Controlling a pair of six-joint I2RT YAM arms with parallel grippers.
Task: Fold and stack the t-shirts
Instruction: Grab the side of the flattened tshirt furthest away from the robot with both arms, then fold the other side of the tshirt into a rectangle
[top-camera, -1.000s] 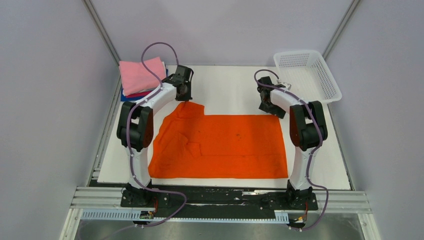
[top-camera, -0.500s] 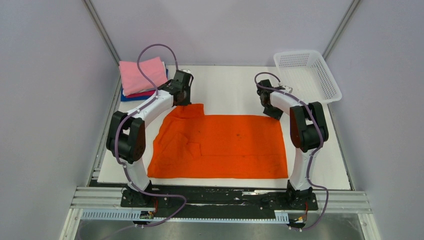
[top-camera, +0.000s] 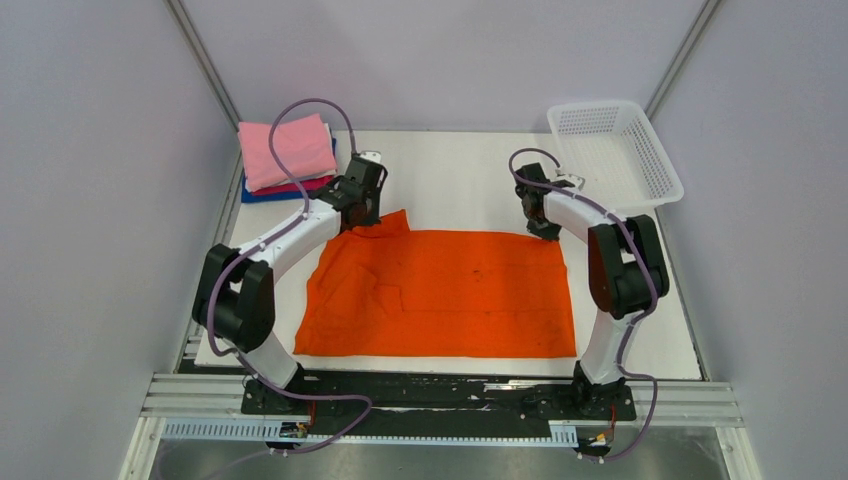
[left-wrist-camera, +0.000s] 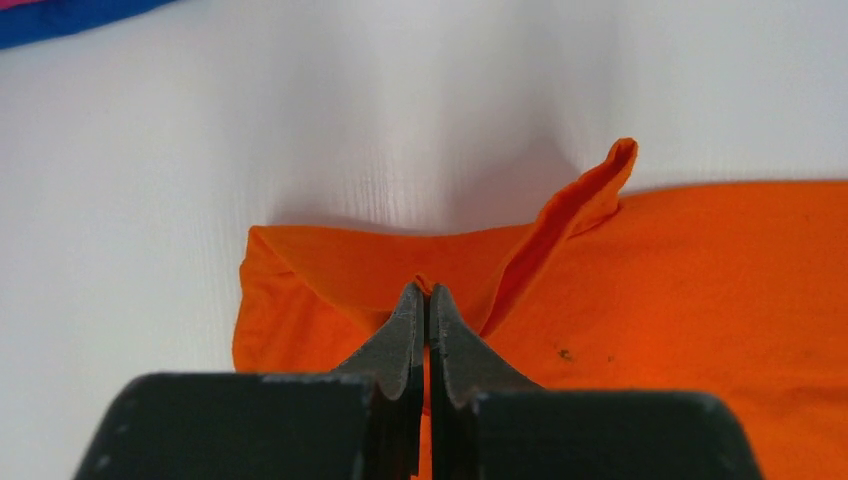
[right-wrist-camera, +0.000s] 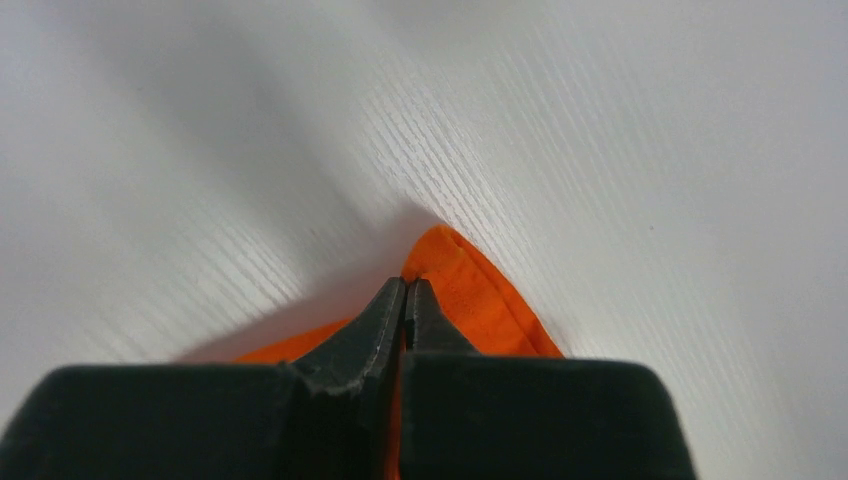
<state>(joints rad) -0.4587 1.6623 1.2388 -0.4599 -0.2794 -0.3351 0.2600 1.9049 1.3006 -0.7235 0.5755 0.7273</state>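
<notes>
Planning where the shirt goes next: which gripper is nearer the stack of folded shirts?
Left. The left gripper holds the orange shirt at its far-left corner, close beside the stack; the right gripper holds the far-right corner, across the table.

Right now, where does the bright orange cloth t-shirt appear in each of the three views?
Top external: the bright orange cloth t-shirt lies spread across the middle of the picture.
Left wrist: lower centre and right, its far corner pinched in the left gripper.
Right wrist: a small corner at lower centre, pinched in the right gripper.
Shared landmark: the white table top around it.
</notes>
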